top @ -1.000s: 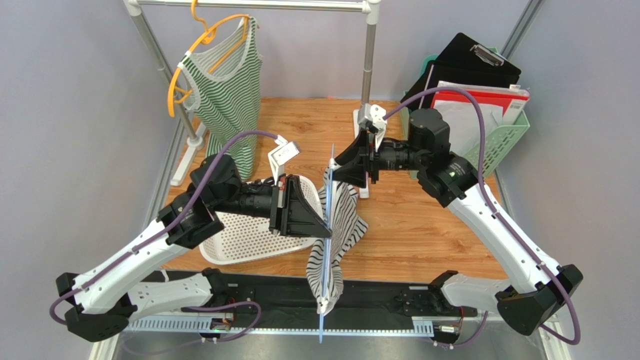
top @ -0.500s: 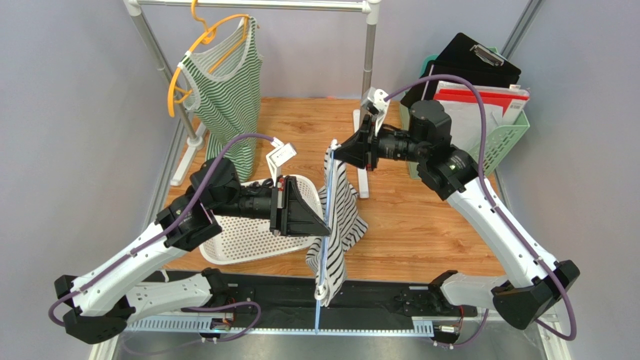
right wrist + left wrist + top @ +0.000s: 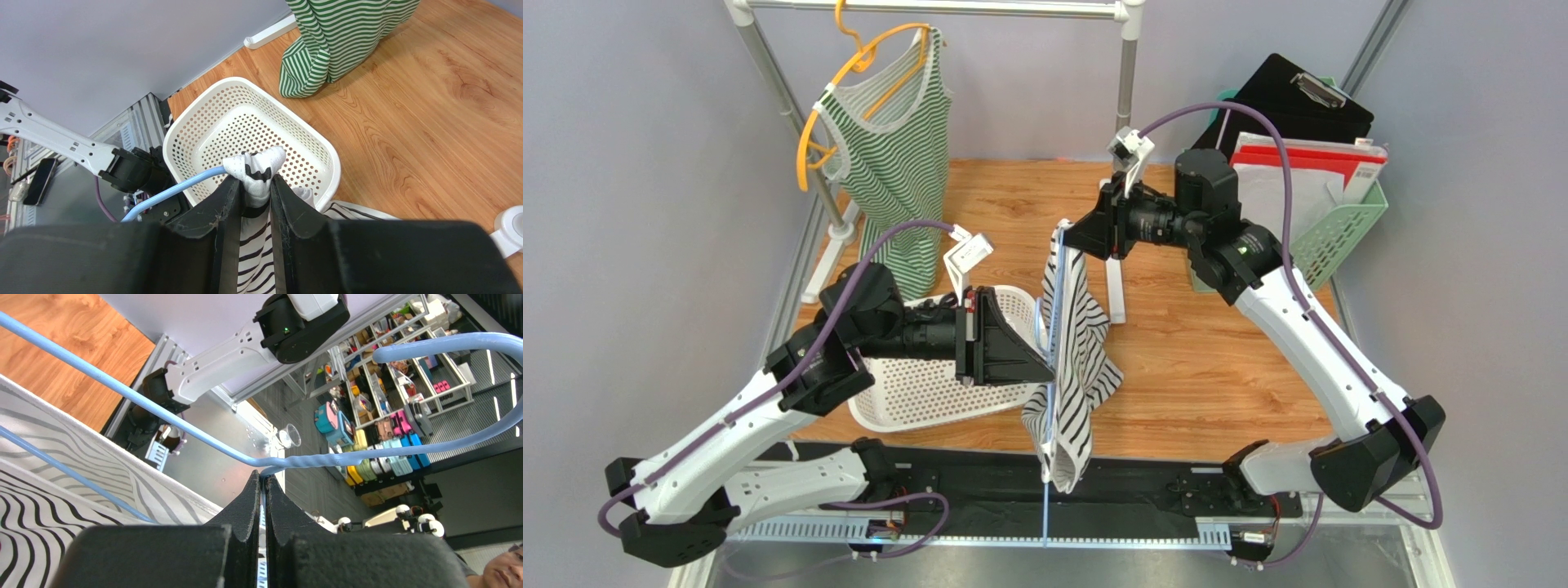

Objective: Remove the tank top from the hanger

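Observation:
A white tank top with black stripes (image 3: 1073,355) hangs on a light blue hanger (image 3: 1052,404) held upright in mid-air between the arms. My left gripper (image 3: 1053,377) is shut on the hanger near its neck; the blue wire (image 3: 264,462) shows between its fingertips. My right gripper (image 3: 1066,241) is part open around the tank top's strap at the top; the bunched white fabric (image 3: 255,171) sits between its fingers, with the hanger end (image 3: 172,190) beside it. The top's lower part droops over the table's front edge.
A white perforated basket (image 3: 903,398) lies under the left arm, also in the right wrist view (image 3: 202,122). A green striped tank top (image 3: 891,159) hangs on an orange hanger from the rack at back left. A green file bin (image 3: 1345,221) stands at right. A rack post (image 3: 1124,110) rises behind.
My right gripper has moved back with the strap, pulling the tank top's upper part up the hanger. My left gripper has shifted slightly left and down with the hanger.

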Tool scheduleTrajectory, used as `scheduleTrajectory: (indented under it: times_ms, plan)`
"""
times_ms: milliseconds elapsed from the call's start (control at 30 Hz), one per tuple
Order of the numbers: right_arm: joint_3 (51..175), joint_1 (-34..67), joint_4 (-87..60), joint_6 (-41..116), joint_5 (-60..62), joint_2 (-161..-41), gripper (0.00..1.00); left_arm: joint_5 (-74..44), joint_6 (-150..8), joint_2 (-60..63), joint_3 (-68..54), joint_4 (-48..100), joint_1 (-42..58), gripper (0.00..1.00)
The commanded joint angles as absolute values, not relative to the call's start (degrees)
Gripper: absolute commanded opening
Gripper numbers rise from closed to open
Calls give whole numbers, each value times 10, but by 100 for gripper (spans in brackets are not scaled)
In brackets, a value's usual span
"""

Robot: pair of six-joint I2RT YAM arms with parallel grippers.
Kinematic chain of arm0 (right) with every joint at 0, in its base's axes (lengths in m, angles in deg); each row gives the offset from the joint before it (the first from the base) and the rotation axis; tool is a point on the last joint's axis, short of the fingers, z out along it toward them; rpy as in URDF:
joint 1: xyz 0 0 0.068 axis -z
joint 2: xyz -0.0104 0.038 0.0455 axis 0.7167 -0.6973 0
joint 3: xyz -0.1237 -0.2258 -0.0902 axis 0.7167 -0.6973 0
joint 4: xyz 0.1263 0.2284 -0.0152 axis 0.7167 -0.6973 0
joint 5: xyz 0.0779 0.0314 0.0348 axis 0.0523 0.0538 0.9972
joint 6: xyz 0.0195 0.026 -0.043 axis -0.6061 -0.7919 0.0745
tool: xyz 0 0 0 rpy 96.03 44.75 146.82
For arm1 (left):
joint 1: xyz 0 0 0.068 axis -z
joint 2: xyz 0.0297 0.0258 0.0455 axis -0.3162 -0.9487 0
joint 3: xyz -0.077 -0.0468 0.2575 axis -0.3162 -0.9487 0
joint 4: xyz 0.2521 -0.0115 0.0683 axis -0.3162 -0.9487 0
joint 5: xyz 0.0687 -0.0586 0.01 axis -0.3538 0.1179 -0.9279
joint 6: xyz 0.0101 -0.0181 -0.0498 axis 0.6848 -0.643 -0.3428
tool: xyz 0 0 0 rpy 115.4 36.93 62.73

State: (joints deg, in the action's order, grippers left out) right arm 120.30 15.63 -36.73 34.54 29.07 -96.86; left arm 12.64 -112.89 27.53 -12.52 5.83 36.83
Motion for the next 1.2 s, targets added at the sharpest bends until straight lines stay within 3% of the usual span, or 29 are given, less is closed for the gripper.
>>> scheduleTrajectory:
  times_ms: [0,367,567,667,833,867,967,1000,1100,1167]
  plan:
    - [1229,175,-352,313,265,-978,24,146,-1123,292,-115,79,373,0]
    - [1211,195,-341,216,315,-973,29,137,-1115,272,-105,96,373,0]
    - [1199,212,-344,194,295,-964,15,85,-1084,260,-73,62,373,0]
    - [1196,228,-341,187,291,-967,3,31,-1043,238,-30,27,373,0]
    - [1201,258,-338,172,289,-977,4,-51,-976,188,31,8,372,0]
    - [1203,271,-332,169,294,-981,6,-60,-958,166,50,9,372,0]
    - [1224,293,-329,153,313,-993,31,-74,-932,114,96,8,370,0]
    - [1231,294,-330,151,317,-998,46,-73,-928,100,111,2,369,0]
    - [1261,300,-361,158,307,-1002,67,-62,-919,58,154,6,366,0]
    - [1273,301,-398,176,272,-997,71,-52,-919,37,172,12,358,0]
